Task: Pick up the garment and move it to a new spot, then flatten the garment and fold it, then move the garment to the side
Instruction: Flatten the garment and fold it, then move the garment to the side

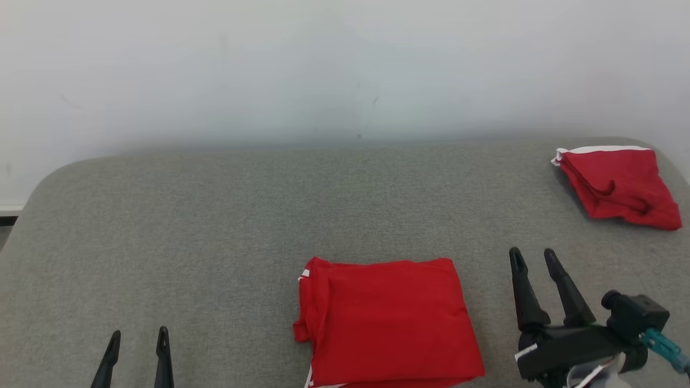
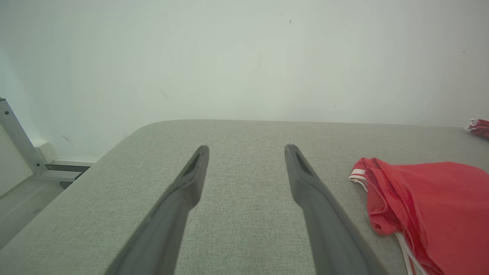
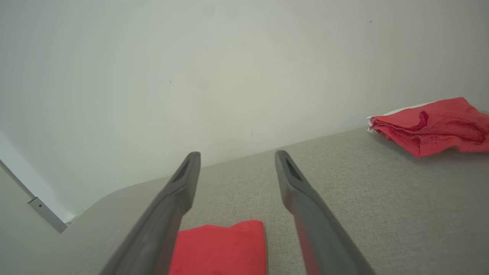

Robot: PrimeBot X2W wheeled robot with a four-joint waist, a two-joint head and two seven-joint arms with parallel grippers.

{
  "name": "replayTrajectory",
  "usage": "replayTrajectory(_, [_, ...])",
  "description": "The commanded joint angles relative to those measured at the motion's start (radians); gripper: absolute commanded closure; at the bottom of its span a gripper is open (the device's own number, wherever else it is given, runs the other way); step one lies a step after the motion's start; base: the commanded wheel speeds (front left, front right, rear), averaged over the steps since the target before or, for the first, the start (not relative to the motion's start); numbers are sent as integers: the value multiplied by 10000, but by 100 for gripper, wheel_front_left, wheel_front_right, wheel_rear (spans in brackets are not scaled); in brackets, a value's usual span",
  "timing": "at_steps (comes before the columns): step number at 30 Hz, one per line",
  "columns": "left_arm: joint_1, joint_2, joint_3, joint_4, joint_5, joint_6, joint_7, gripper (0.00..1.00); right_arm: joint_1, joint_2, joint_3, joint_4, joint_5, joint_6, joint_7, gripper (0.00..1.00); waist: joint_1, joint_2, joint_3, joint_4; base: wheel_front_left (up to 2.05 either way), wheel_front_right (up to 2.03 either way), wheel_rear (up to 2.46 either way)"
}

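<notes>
A folded red garment [image 1: 385, 320] with white trim lies flat near the front middle of the grey table [image 1: 215, 215]. It also appears at the right of the left wrist view as the red garment [image 2: 431, 206], and low between the fingers in the right wrist view as the red garment [image 3: 221, 248]. My left gripper [image 1: 137, 345] stands open at the lower left, well apart from the cloth. To the garment's right, my right gripper [image 1: 533, 258] is open with nothing between its fingers.
A second red garment [image 1: 620, 186] with a white band lies folded at the table's far right corner, also seen as the second garment [image 3: 431, 124]. A pale wall rises behind the table. A metal frame leg [image 2: 19, 141] stands off the table's left edge.
</notes>
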Motion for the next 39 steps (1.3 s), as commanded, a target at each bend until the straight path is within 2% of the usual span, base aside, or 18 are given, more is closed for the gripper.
replayTrajectory(1, [127, 39, 44, -44, 74, 31, -31, 0, 241, 66, -43, -116, -147, -22, 36, 0, 0, 0, -53, -142, 0, 0, 0])
replayTrajectory(13, [282, -34, 159, -175, 177, 125, -31, 0, 1421, 383, -135, -548, -985, -22, -281, 0, 0, 0, -215, -494, 0, 0, 0])
replayTrajectory(27, [330, 0, -52, -83, 345, 96, -31, 0, 1485, 381, -259, -156, -1639, -22, -732, 0, 0, 0, -325, -316, 0, 0, 0])
replayTrajectory(39, [354, 160, -169, 2, 517, 217, -29, 0, 1353, 757, -680, -278, -2567, -24, -193, 0, 0, 0, -335, -147, 0, 0, 0])
